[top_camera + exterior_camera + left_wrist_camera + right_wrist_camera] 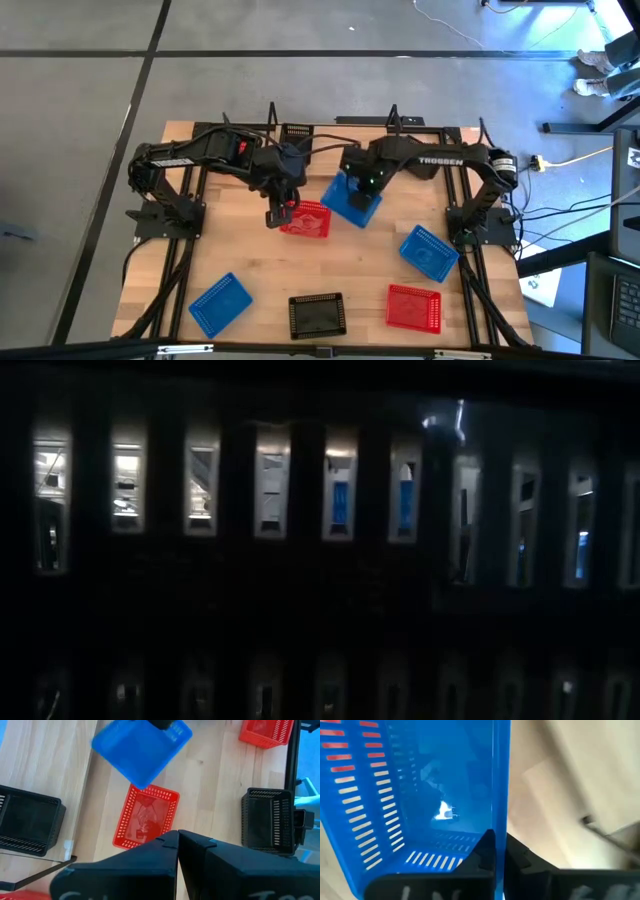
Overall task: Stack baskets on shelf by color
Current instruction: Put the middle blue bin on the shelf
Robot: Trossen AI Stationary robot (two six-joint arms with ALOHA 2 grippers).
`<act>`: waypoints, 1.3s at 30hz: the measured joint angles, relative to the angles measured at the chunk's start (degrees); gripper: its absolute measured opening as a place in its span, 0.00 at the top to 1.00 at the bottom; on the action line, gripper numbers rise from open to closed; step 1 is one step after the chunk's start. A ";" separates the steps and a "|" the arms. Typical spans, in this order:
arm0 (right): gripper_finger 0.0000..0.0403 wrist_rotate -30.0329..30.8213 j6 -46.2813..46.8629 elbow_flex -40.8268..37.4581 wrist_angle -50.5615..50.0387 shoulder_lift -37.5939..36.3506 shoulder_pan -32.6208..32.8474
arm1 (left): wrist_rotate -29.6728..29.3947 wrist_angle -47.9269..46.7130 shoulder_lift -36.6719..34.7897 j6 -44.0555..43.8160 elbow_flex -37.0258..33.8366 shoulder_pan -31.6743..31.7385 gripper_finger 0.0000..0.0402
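Observation:
My right gripper point(366, 196) is shut on a blue basket point(349, 200) over the middle of the table. That basket also shows in the left wrist view point(142, 750). My left gripper point(277, 213) is shut and stands at the left edge of a red basket point(308, 219) that rests on its base on the table point(147, 815). The shelf's thin black posts point(392, 116) rise at the far edge. The low view is dark, behind a black mesh wall point(300, 590). My right gripper pinches the blue basket's side wall at its rim point(500, 822), one finger point(485, 852) inside the basket and one point(522, 857) outside. The basket is lifted clear of the table and tilted. My left gripper's shut fingertips point(170, 840) are over the red basket's edge point(131, 841); they do not touch it.
Near the front edge lie a blue basket point(220, 303), a black basket point(317, 315) and a red basket point(413, 307); another blue basket point(428, 252) sits toward the right. The left wrist view shows two black baskets point(27, 820) point(270, 820).

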 joint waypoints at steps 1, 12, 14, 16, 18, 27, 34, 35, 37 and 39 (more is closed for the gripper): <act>1.00 0.84 0.79 1.39 -0.37 0.00 -0.69 | -0.06 -0.16 0.00 0.05 0.00 -0.20 1.00; 1.00 -7.97 17.84 5.40 3.87 0.22 -12.02 | -5.51 -1.37 0.00 0.11 0.00 -2.30 1.00; 1.00 -8.59 19.85 5.31 4.68 0.77 -13.57 | -7.35 -1.36 0.00 0.12 0.00 -2.48 1.00; 1.00 -8.92 22.41 5.27 5.76 1.57 -15.07 | -9.69 -1.28 0.00 0.08 0.00 -2.47 1.00; 1.00 -9.36 24.45 5.27 7.27 2.28 -16.60 | -12.12 -0.91 0.00 0.10 0.00 -2.47 1.00; 0.99 -11.81 33.87 5.24 17.64 5.05 -20.97 | -18.09 -0.51 0.02 1.40 0.00 -2.96 1.00; 0.99 -12.84 36.85 5.24 20.21 7.04 -21.79 | -18.10 -0.45 0.02 4.42 0.00 -4.57 1.00; 0.99 -12.79 36.85 5.24 20.00 7.22 -21.75 | -18.09 -0.44 0.02 4.45 0.00 -4.69 1.00; 0.99 -12.77 37.03 5.24 19.36 7.47 -21.67 | -18.09 -0.44 0.04 4.39 0.00 -4.87 1.00; 0.99 -11.96 37.03 5.24 19.75 7.48 -21.73 | -18.09 -0.46 0.04 4.36 0.00 -4.85 1.00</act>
